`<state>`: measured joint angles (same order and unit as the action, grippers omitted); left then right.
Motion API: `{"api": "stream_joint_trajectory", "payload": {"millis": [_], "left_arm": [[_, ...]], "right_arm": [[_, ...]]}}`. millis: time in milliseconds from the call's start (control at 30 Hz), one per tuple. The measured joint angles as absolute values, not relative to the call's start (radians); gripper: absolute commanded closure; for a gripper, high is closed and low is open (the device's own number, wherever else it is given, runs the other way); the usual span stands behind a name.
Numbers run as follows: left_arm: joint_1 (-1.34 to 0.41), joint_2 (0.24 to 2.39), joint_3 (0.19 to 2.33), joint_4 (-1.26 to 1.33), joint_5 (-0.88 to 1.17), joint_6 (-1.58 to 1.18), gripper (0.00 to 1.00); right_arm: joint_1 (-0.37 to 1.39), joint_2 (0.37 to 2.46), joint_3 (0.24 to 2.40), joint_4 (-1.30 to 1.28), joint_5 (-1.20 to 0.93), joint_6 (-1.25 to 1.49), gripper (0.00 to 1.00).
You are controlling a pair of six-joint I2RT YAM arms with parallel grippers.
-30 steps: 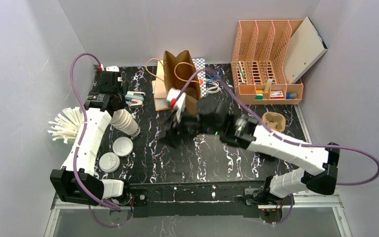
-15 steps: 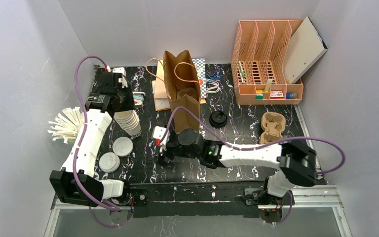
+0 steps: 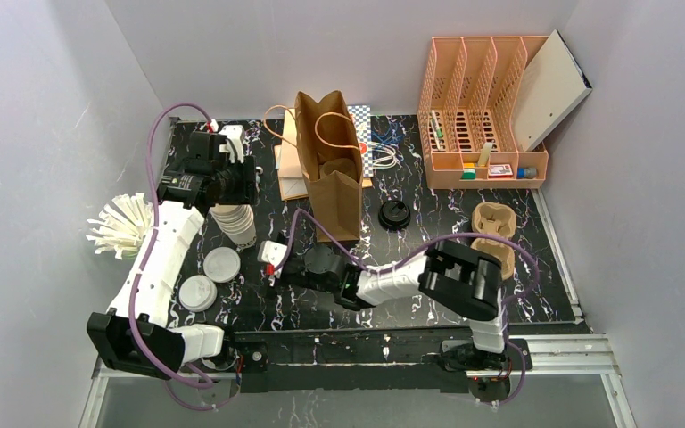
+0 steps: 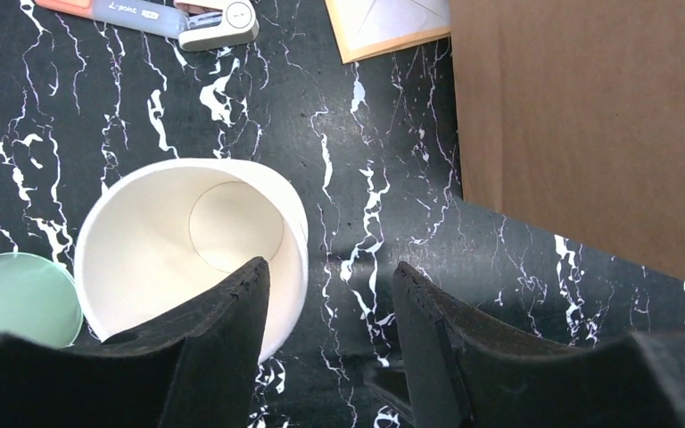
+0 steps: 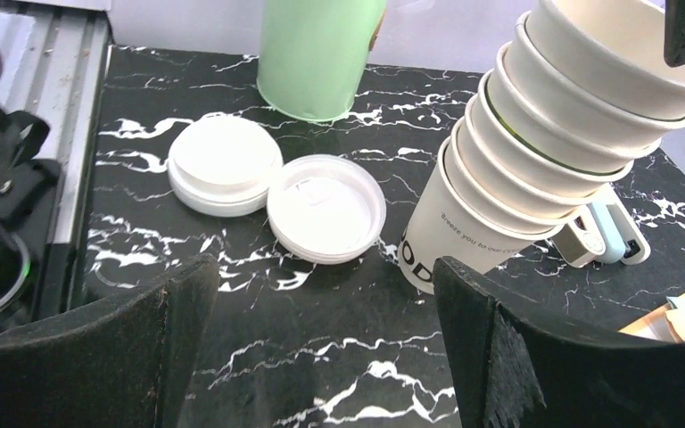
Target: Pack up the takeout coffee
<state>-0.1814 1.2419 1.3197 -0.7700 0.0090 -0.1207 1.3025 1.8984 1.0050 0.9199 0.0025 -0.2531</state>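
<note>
Plainly, the chief risk is judged to lie with the leaning stack of lidless cups point(image 5: 535, 134). The left hand point(image 4: 330, 267) is held part-open astride its top rim with nothing gripped, so a sideways drag could topple it. The right hand point(image 5: 323, 267) is spread wide and empty, low before the white lids point(image 5: 225, 163), which could be shoved rather than grasped. The green cup point(image 5: 317, 62) is stood on the table point(image 5: 321, 374) behind those lids, near the stack; whether it is capped cannot be told. Counted: one green cup, two loose white lids, one stack, one paper bag point(image 3: 334, 192), one black lid point(image 3: 394, 214), one cardboard carrier point(image 3: 491, 223).
</note>
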Motion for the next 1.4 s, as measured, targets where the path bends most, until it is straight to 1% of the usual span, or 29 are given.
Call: {"api": "stream_joint_trajectory", "payload": {"millis": [267,433,533,633,800,1000,1167,1267,1400], "left_arm": [[-0.210,1.266,1.319,-0.795,-0.041,-0.097,0.59],[-0.224,1.280,1.319,-0.807,-0.083,-0.096,0.60],[-0.230,1.291,1.320,-0.822,-0.106,-0.097,0.64],[-0.233,1.294,1.320,-0.828,-0.120,-0.097,0.69],[-0.236,1.294,1.333,-0.844,-0.125,-0.101,0.71],[-0.239,1.294,1.349,-0.847,-0.125,-0.107,0.82],[-0.240,1.294,1.351,-0.857,-0.129,-0.108,0.85],[-0.240,1.294,1.351,-0.861,-0.135,-0.108,0.89],[-0.240,1.294,1.351,-0.866,-0.140,-0.109,0.99]], "right_arm": [[1.282,2.039,1.075,1.124,0.058,-0.244,0.02],[1.262,2.096,1.105,1.271,0.080,-0.261,0.02],[1.248,2.140,1.151,1.325,0.080,-0.270,0.02],[1.230,2.180,1.197,1.345,0.081,-0.275,0.02],[1.207,2.222,1.248,1.364,0.092,-0.278,0.02],[1.192,2.246,1.314,1.364,0.104,-0.275,0.02],[1.183,2.269,1.364,1.361,0.093,-0.257,0.02],[1.178,2.289,1.393,1.356,0.083,-0.244,0.02],[1.173,2.303,1.414,1.341,0.081,-0.231,0.02]]}}
